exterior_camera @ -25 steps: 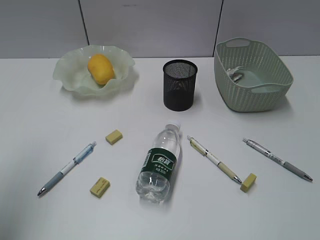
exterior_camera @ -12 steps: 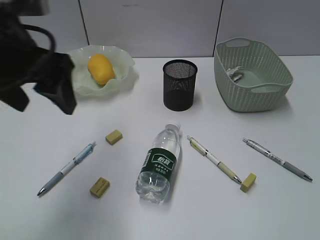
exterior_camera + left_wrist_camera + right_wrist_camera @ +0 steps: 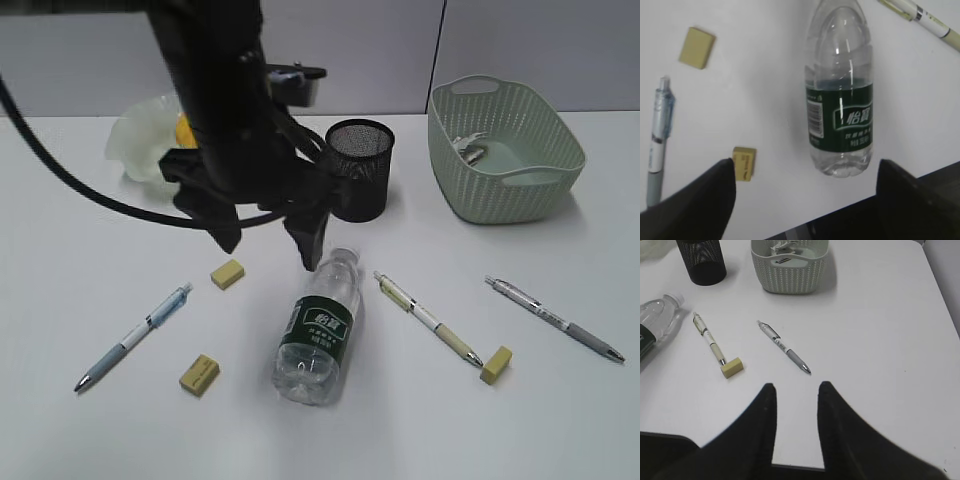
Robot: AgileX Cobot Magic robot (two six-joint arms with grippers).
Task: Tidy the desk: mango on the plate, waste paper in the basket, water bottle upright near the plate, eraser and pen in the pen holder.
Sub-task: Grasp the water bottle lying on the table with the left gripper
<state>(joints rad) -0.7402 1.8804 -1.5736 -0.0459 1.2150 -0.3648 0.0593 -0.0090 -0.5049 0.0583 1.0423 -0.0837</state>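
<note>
Step in hand, as judged: righting the water bottle [image 3: 318, 328]. Mango [image 3: 184, 130] was already on the plate [image 3: 135, 140], waste paper [image 3: 470, 147] sat in the basket [image 3: 505, 150].

Nearest the camera, the bottle lay flat on the surface [image 3: 560, 420], base toward the near edge, white cap [image 3: 345, 258] pointing away and slightly right, toward the pen holder [image 3: 360, 170]. Long axis ran near-to-far with a small rightward lean. Left wrist view agreed: bottle [image 3: 840, 95] lengthwise in frame, label mid-body.

Left pincer [image 3: 265, 240] hovered above the bottle's cap end, released, jaws wide, holding nothing; in the exterior view one finger [image 3: 308, 240] stood just above the bottle's neck, but contact could not be confirmed. Right pincer [image 3: 795, 405] hung over bare surface on the right, well apart from everything, fingers parted and empty.

Next move probably calls for: descend, straddle the bottle across its short axis near the neck or shoulder, clench, tip it up onto its base.

Still loose: three erasers [image 3: 228, 273] [image 3: 199, 374] [image 3: 496, 364] and three pens [image 3: 135, 335] [image 3: 428, 318] [image 3: 555, 318]. Farthest back, the holder showed nothing inside, as far as visible.
</note>
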